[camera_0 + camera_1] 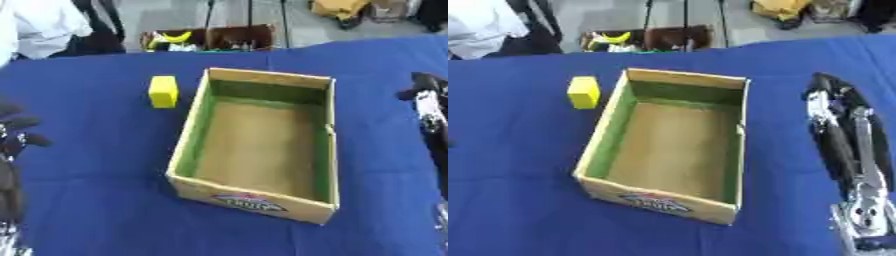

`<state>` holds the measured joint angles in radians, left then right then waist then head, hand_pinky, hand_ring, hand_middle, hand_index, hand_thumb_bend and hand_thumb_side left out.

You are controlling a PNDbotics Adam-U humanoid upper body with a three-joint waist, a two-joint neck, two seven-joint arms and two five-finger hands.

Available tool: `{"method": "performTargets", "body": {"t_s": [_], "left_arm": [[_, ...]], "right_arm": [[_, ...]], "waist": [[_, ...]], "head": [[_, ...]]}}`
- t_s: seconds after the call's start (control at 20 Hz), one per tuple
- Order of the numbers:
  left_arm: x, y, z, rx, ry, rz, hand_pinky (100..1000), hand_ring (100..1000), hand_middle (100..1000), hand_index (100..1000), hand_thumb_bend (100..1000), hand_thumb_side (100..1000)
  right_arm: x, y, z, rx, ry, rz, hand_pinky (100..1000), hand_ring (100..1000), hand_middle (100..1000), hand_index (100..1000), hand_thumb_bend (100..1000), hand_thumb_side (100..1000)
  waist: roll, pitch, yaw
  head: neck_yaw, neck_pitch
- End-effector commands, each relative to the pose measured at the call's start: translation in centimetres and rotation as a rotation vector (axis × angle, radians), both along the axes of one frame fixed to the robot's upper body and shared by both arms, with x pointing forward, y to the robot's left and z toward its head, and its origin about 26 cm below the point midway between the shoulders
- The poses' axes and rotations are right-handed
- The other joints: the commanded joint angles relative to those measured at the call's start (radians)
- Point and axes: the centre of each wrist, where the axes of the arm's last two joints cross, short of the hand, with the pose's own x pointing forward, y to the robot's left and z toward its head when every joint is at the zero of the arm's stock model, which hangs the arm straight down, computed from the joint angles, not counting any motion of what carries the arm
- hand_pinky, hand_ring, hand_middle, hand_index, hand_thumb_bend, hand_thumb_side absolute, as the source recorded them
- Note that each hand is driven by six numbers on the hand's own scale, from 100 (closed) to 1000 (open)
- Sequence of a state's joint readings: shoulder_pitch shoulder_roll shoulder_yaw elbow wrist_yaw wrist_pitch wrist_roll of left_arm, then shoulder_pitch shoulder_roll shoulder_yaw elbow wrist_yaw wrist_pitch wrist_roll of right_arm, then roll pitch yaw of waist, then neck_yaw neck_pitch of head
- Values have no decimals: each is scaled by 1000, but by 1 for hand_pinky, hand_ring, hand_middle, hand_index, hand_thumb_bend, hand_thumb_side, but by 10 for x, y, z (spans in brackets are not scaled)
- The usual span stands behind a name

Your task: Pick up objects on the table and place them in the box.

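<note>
A: Where are the hands?

B: The right hand comes up the right side of the frame, over the blue tablecloth. Its fingers lie long and straight, pointing toward the top of the frame, and nothing is in them. It sits beside the box's right wall, apart from it.

A: And the left one?

B: The left hand shows at the left edge, about mid-height. Its dark fingers spread out toward the right, relaxed, holding nothing. That part is blurred, so I may be misreading how far they bend.

A: The box?

B: A cardboard box stands open in the middle of the frame, long side running from bottom to top, slightly askew. Its inner walls look green, its floor is plain brown, and a printed label shows on the near outer wall. Nothing lies inside.

A: What is there to pick up?

B: One yellow block, on the cloth in the upper left, just beside the box's far left corner, not touching it. It is well apart from both hands.
</note>
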<state>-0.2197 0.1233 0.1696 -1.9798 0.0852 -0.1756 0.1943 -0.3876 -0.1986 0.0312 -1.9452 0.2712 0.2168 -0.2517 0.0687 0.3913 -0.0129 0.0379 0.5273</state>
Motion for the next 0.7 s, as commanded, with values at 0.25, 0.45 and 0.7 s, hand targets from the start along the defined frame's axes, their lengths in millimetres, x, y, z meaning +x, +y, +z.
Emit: {"method": "performTargets", "body": {"t_s": [0.25, 0.45, 0.7], "left_arm": [[-3, 1, 6, 22, -20, 2, 428, 604, 629, 779, 100, 1000], [-5, 10, 6, 99, -15, 26, 430, 611, 669, 826, 100, 1000], [-9, 33, 14, 258, 22, 105, 416, 627, 691, 869, 100, 988]], "right_arm": [[-1, -2, 8, -17, -27, 1, 886, 1000, 614, 841, 100, 833], [-1, -3, 8, -27, -22, 0, 886, 1000, 614, 841, 100, 832], [-1, -5, 3, -37, 0, 4, 890, 1000, 613, 841, 100, 833]], "waist": [[-2, -11, -1], [4, -15, -2], [24, -24, -6]], "head": [[3, -11], [-2, -10], [-4, -4]]}}
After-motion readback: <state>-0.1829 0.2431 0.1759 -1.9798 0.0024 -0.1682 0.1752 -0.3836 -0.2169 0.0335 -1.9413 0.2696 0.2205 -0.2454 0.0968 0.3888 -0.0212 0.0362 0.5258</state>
